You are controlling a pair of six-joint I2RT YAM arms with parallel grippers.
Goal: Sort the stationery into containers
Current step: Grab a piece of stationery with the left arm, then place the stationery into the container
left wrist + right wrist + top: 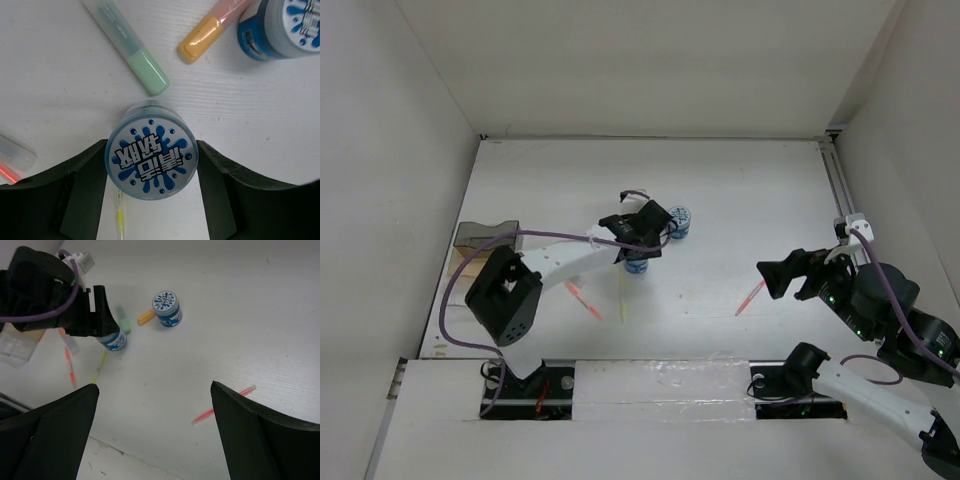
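Where the tray [480, 238] stands at the left edge of the table [750, 180], its compartments are seen only in part, and their contents cannot be determined.

The near cylinder [150, 159] is held upright between the jaws of the left gripper [151, 167], which are clamped against its two sides. The far cylinder [282, 25] is placed beyond it and to the right, apart from the jaws. The green-grey highlighter [132, 47] is laid with its cap end just beside the near cylinder, and the orange highlighter [207, 32] is laid between the two cylinders. The yellow pen [623, 295] and the orange-red pen [585, 300] are found on the near side of the gripped cylinder. The pink pen [750, 297] is located well to the right, near the right gripper [154, 390], whose jaws are set wide apart.

Each lid is printed with white block characters on a blue splash. The characters are seen inverted in the left wrist view and cannot be read.
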